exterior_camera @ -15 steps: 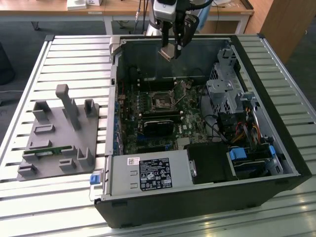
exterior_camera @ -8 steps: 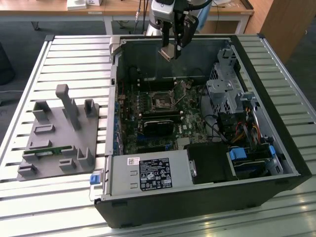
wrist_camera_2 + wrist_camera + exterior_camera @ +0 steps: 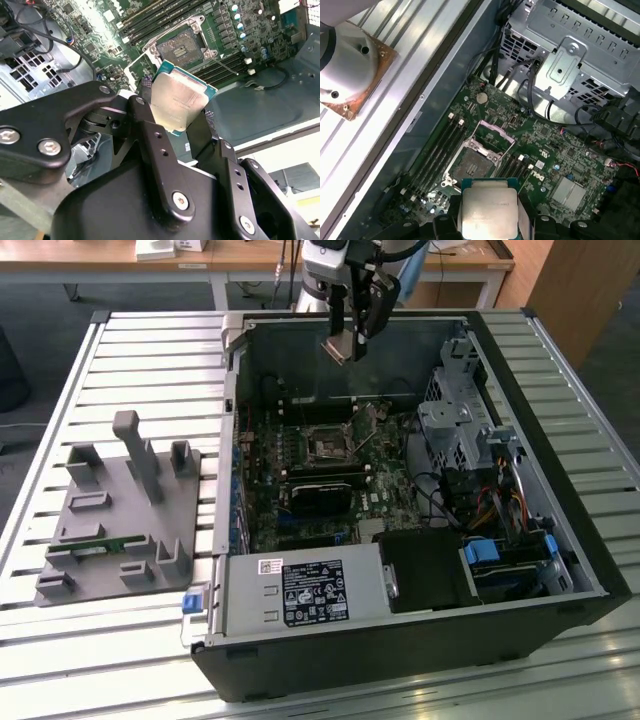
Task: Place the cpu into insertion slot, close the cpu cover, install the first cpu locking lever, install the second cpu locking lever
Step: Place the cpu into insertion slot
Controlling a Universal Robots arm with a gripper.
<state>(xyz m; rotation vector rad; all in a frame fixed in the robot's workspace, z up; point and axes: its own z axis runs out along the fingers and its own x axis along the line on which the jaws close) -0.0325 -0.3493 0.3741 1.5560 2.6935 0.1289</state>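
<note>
My gripper (image 3: 352,332) hangs above the back of the open computer case, shut on the cpu (image 3: 338,348), a flat square chip with a dull silver top. In both wrist views the black fingers (image 3: 147,125) clamp the cpu (image 3: 177,100) (image 3: 487,210) by two opposite edges. The insertion slot (image 3: 325,443) (image 3: 181,44) (image 3: 475,161) lies uncovered on the green motherboard, well below the chip, its dark centre bare. The cpu cover (image 3: 494,134) (image 3: 136,65) stands tilted open beside the slot. A thin metal lever (image 3: 227,65) sticks out next to it.
A black rectangular card (image 3: 320,495) sits just in front of the slot. The silver drive cage (image 3: 455,420) and cables fill the case on the exterior view's right, and the power supply (image 3: 300,595) sits at the front. A grey fixture (image 3: 120,510) stands on the slatted table (image 3: 60,640).
</note>
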